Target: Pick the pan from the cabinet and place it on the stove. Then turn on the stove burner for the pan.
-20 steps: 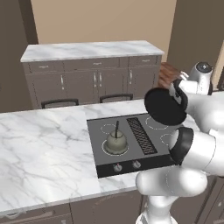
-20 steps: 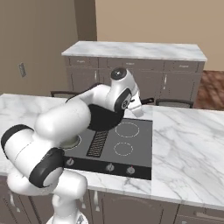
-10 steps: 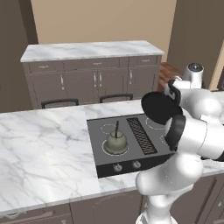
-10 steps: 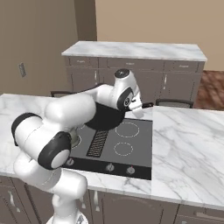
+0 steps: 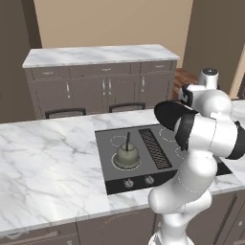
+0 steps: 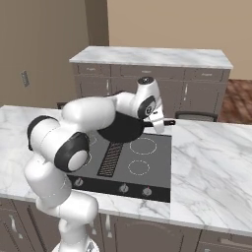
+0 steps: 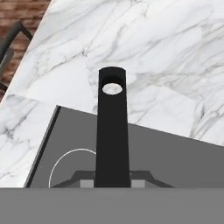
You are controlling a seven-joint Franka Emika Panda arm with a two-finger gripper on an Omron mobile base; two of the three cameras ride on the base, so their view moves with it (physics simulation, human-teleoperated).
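A: Right, where's the pan point(image 5: 168, 115)?

B: In the air over the stove point(image 6: 152, 170), on its right-hand side, carried by its handle point(image 7: 112, 131). From the hand camera I see the fingers point(image 7: 112, 183) closed narrow on that handle, gripping it near the base; the handle runs straight away from them, ending in a round hanging hole.

A: So the step is the set-down?

B: I'd say so. To do it well I'd level the pan first, since it looks tilted in the left view, then centre it over one of the free white rings point(image 6: 143, 145) and lower it flat before letting go. A pot point(image 5: 127, 154) sits on the front-left ring, well apart from the pan, so I'd stay on the free side.

A: Anything about surfaces?

B: Stove is flat dark grey glass, probably slick; a tilted landing could let the pan skid. Pan is matte black, wide and shallow. The slatted grille point(image 5: 154, 147) runs down the middle, small knobs point(image 6: 134, 189) at the front edge. Tabletop point(image 5: 52, 158) is white marble with grey veins.
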